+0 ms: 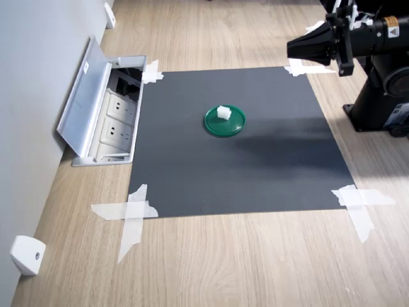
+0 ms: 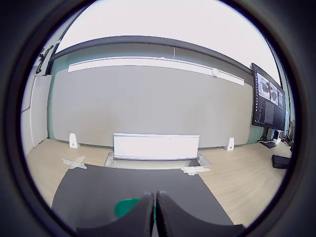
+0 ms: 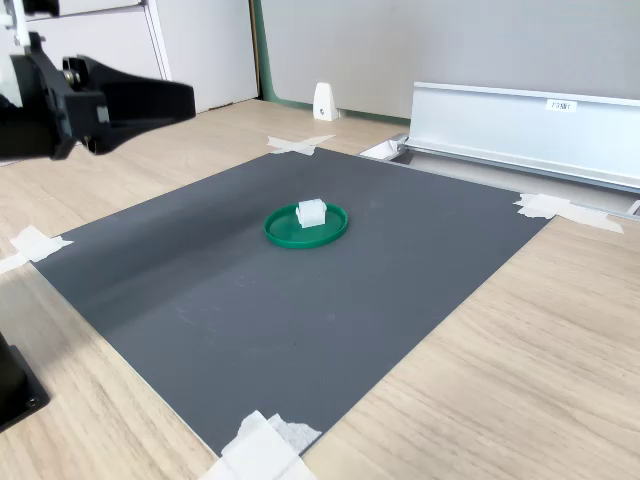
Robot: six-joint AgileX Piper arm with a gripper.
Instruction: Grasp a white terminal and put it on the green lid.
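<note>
**Terminal sitting on the lid, arm raised clear**

I am seeing the tiny white plastic terminal block [image 1: 223, 112] resting on the flat round dark-green plastic lid [image 1: 225, 123], toward its far rim in the second exterior view. The lid is lying near the middle of the dark grey square mat [image 1: 236, 166], with bare mat all around it. My black gripper [image 2: 155, 216] is hovering above the mat, well apart from the lid, its fingers pressed together and holding nothing. Beyond the lid in the wrist view, an open silver desktop socket box [image 1: 105, 115] is bordering the mat edge. White tape strips [image 1: 131, 214] are pinning the mat corners. A white wedge-shaped piece [image 1: 27, 254] is sitting far off on the wooden table top.
</note>
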